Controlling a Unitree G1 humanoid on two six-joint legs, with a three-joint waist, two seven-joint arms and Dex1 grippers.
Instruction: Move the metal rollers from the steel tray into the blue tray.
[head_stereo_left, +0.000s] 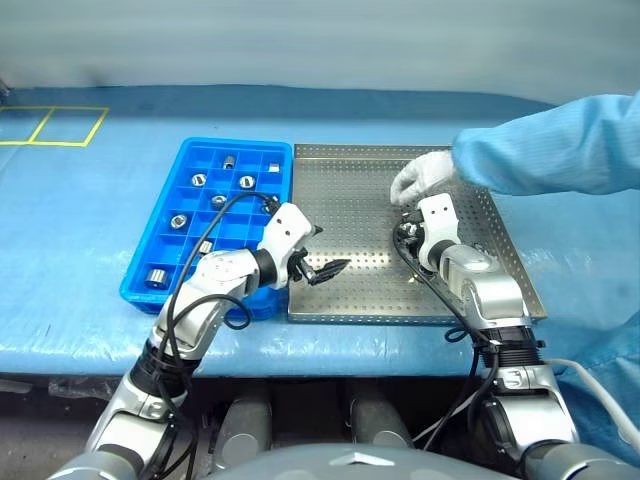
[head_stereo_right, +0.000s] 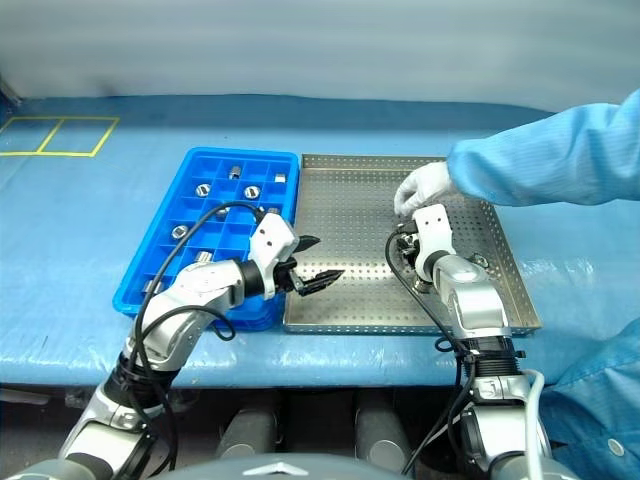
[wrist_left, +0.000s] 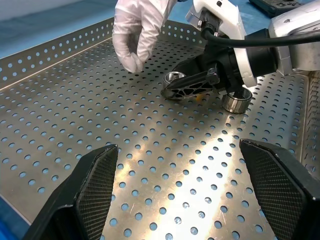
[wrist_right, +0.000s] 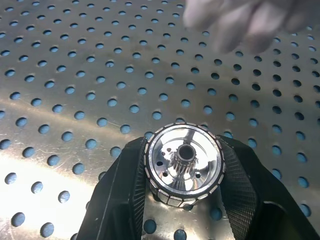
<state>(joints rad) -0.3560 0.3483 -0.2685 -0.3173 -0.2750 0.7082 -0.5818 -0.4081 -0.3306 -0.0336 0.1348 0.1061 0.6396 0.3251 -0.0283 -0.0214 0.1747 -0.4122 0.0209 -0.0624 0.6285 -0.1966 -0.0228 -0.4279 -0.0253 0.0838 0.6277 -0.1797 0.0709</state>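
Roller (wrist_right: 183, 165) is sitting pinched in the right gripper (wrist_right: 182, 172) on the steel tray (head_stereo_left: 340, 200), bore facing up, the blue tray (head_stereo_left: 190, 190) lying toward nine o'clock, beyond the spread left gripper (head_stereo_left: 322, 250).

Gloved hand (head_stereo_left: 420, 176) over steel tray (head_stereo_left: 350, 200), rollers (head_stereo_left: 215, 190) in blue tray (head_stereo_left: 150, 240).

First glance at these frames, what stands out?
The right gripper is shut on a shiny roller on the steel tray, with a person's white-gloved hand hovering just beyond it. A second roller sits beside that gripper. The left gripper hangs open over the steel tray's near left part, next to the blue tray, which already holds several rollers.
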